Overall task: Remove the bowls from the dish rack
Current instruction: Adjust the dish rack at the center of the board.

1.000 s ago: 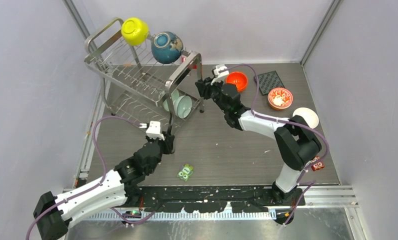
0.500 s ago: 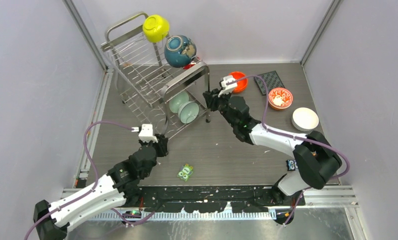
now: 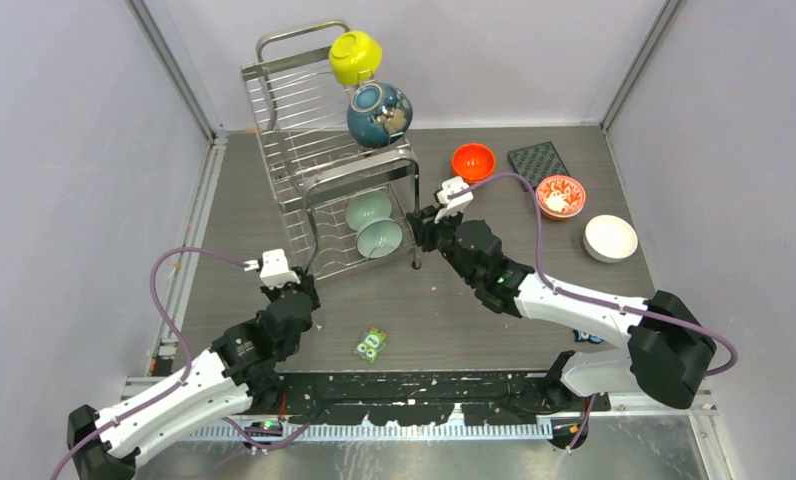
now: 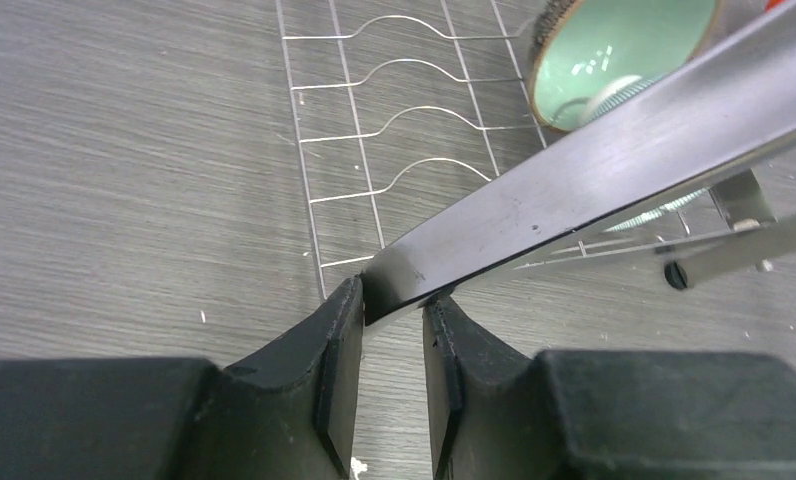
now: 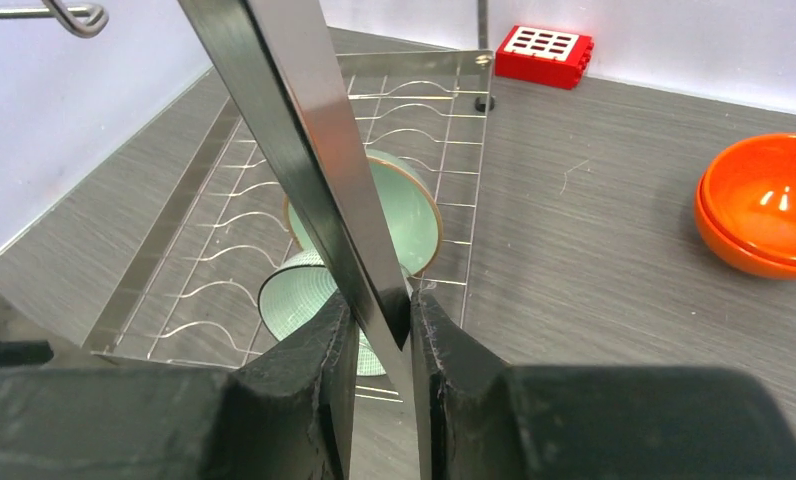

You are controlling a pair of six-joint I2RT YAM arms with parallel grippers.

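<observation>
Left pincer [image 4: 392,300]: clamped on a flat steel leg of the dish rack [image 3: 304,110].
Right pincer [image 5: 379,318]: clamped on the rack's other near leg.
Done: orange bowl [image 3: 473,161], flowered bowl [image 3: 560,195] and white bowl [image 3: 610,237] sit on the table, right of the right pincer.
Left: two pale green bowls [image 3: 379,240] just beyond both pincers; teal bowl [image 3: 379,113] and yellow-green bowl [image 3: 355,56] farther ahead, on the upper tier.
Rack axis: long axis runs from the pincers toward the back wall.

You see a dark square mat [image 3: 537,162] lying flat at the far right of the grey tabletop [image 3: 454,320]. A small green object [image 3: 372,344] sits near the front edge, well apart from it.
</observation>
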